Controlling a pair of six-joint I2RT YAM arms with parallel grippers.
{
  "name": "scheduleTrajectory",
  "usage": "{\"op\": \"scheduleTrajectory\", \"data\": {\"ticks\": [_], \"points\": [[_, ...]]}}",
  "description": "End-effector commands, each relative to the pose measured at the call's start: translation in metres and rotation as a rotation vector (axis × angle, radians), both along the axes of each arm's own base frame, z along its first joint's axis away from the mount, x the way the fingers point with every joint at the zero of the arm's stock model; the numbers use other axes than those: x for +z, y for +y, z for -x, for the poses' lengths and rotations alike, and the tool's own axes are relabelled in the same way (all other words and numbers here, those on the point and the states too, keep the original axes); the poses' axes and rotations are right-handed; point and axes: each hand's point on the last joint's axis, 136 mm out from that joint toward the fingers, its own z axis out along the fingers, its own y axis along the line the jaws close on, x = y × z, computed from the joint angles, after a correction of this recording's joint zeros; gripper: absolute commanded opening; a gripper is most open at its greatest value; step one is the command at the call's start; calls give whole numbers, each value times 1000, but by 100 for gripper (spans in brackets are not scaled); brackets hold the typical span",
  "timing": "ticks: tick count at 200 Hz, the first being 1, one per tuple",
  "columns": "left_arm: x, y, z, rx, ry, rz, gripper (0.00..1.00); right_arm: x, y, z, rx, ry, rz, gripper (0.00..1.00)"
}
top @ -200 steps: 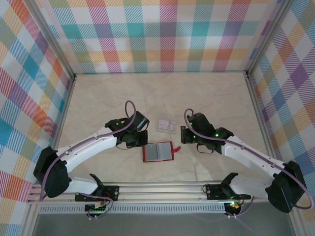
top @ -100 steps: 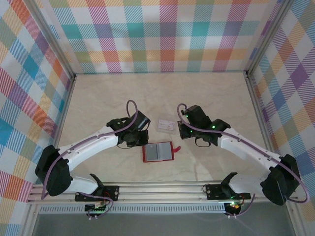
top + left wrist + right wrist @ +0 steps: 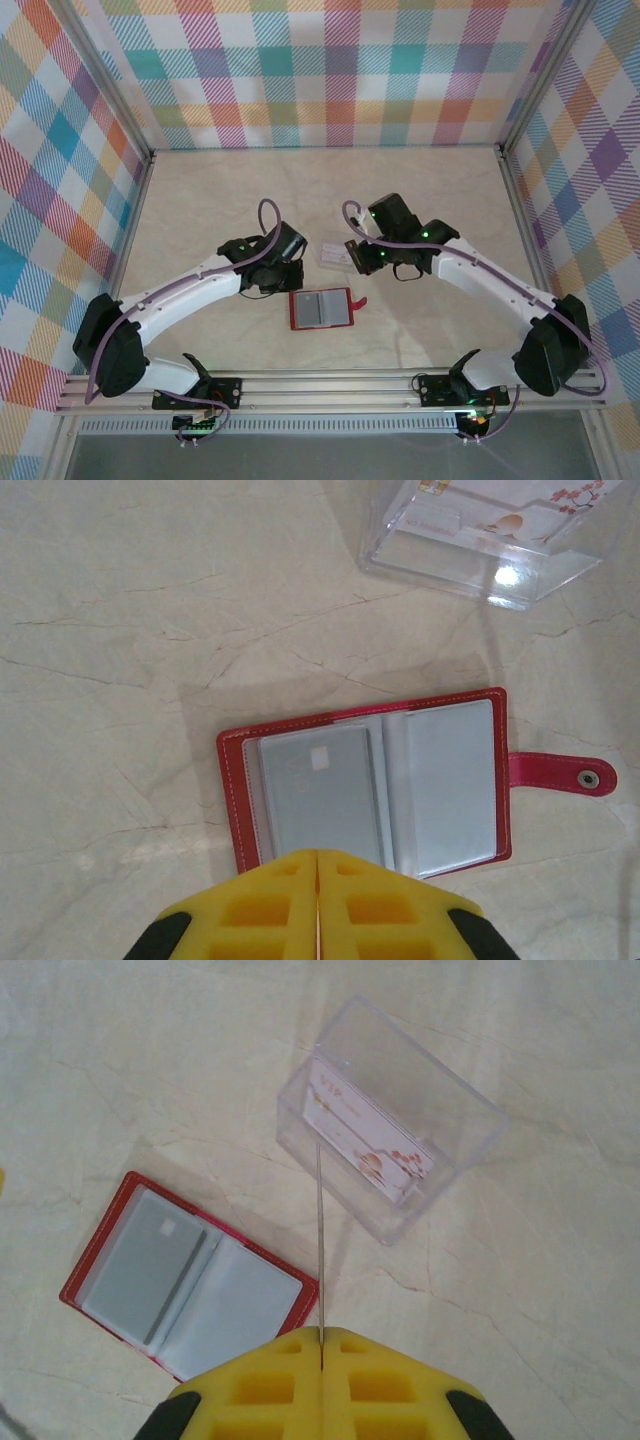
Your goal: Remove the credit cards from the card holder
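Centre of the top view: the right hand (image 3: 357,257) has shifted slightly left over the last second, from beside the clear box to over its edge. In its wrist view it is clamped on a thin credit card (image 3: 320,1240), seen edge-on. The card's far end is at the box mouth, next to the printed cards (image 3: 365,1145) standing inside. Looks like a drop-off is imminent, so one more card is out.

The left hand (image 3: 318,855) has barely moved. Its fingers are pressed together on nothing, hovering at the near edge of the card holder (image 3: 238,780).

The holder lies open and flat on the table (image 3: 120,630), just below the box in the top view. The remaining card (image 3: 318,800) sits in its left pocket, chip visible. The right pocket looks empty. Task not done yet.
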Motion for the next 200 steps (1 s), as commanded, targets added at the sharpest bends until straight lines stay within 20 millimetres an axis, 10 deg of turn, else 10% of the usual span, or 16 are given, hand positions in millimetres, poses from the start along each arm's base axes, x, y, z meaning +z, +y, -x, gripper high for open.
{"op": "scheduleTrajectory", "data": {"ticks": [1, 200], "points": [[-11, -1, -2, -7, 15, 6, 9, -6, 8, 5, 146, 45, 43, 2], [-36, 40, 12, 58, 70, 46, 10, -28, 29, -64, 900, -64, 486, 0]]}}
